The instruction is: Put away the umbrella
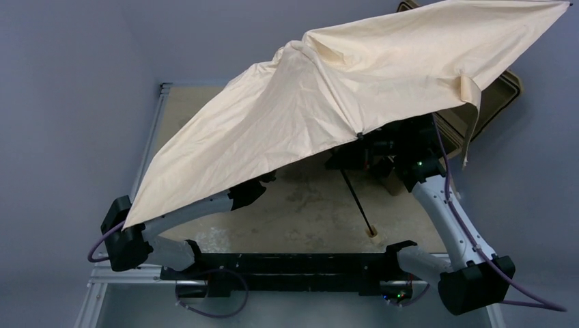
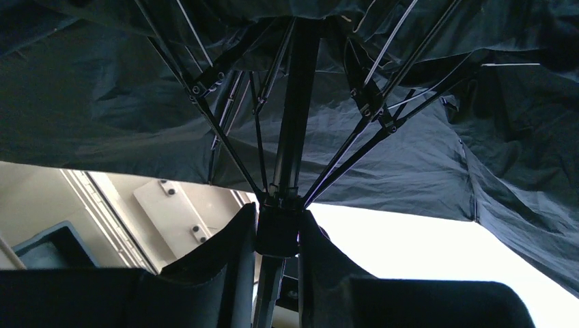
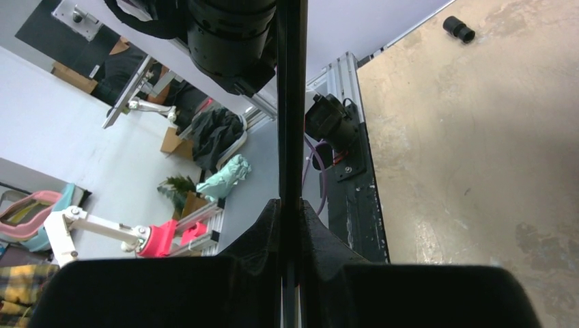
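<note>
**Beige umbrella point(image 1: 328, 102) spread wide, both arms beneath it**

From the near left corner the left arm point(image 1: 198, 208) reaches up high and slips under the cloth, so from above its wrist is hidden. Its own camera looks up the black shaft point(image 2: 293, 102) into the spread ribs point(image 2: 225, 137). The left jaws sit on either side of the sliding collar point(image 2: 276, 232) and press against it. The right arm point(image 1: 444, 212) climbs steeply from the near right corner, with its wrist tucked under the raised side of the canopy. The right jaws are clamped tight on the thin shaft, which runs straight up the middle of that wrist's view.

The umbrella stands open but lopsided over the bench point(image 1: 300, 219). One corner droops to the left arm's base, and the far right corner rides high, out past the bench edge. The fabric is slack and creased, with a dent near its peak, and the underside looks dark. Below the canopy the shaft slants toward the near edge, and its pale wooden knob point(image 1: 372, 233) hangs above the bench just ahead of the arms' mounting rail. A fabric tab point(image 1: 470, 102) dangles from the right edge.
</note>
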Controlling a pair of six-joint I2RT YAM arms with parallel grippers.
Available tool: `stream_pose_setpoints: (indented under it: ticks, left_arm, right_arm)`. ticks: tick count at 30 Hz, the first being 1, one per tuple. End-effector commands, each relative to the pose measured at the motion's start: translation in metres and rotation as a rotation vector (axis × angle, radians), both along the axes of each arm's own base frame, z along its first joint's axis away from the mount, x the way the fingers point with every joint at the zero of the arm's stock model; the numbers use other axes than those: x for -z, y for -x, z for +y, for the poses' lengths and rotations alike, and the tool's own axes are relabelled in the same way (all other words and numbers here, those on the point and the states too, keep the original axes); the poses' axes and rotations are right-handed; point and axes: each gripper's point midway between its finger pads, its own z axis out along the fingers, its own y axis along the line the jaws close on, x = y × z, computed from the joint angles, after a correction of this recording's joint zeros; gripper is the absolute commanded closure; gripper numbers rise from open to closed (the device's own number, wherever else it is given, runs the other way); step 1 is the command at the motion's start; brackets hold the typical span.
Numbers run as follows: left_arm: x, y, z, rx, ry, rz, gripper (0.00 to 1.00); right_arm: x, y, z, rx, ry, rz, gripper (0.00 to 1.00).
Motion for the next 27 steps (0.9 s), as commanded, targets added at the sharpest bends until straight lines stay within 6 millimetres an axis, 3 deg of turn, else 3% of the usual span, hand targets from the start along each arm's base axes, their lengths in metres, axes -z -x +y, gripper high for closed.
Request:
stream_pose_setpoints:
  ticks: [1, 9, 16, 20, 24, 25, 27]
  left_arm:
    - [0.109, 0.099, -0.110, 0.527, -0.285, 0.112, 1.00]
    - [0.129, 0.128, -0.145, 0.602, -0.267, 0.138, 1.00]
    - [0.143, 0.142, -0.149, 0.621, -0.273, 0.153, 1.00]
    - [0.134, 0.133, -0.130, 0.545, -0.266, 0.126, 1.00]
    - [0.115, 0.105, -0.094, 0.409, -0.250, 0.100, 1.00]
    - [0.108, 0.096, -0.083, 0.371, -0.240, 0.097, 1.00]
    - [0.092, 0.081, -0.061, 0.296, -0.230, 0.078, 1.00]
  right_arm:
    - [-0.059, -0.063, -0.003, 0.313, -0.083, -0.278, 1.00]
    - [-0.062, -0.073, -0.004, 0.337, -0.086, -0.278, 1.00]
    - [-0.067, -0.083, -0.006, 0.352, -0.071, -0.304, 1.00]
    - [-0.058, -0.083, -0.008, 0.366, -0.061, -0.290, 1.00]
    - [-0.049, -0.072, -0.007, 0.327, -0.057, -0.298, 1.00]
    - [-0.047, -0.068, -0.007, 0.312, -0.061, -0.302, 0.98]
    - [-0.043, -0.059, -0.007, 0.286, -0.069, -0.299, 0.84]
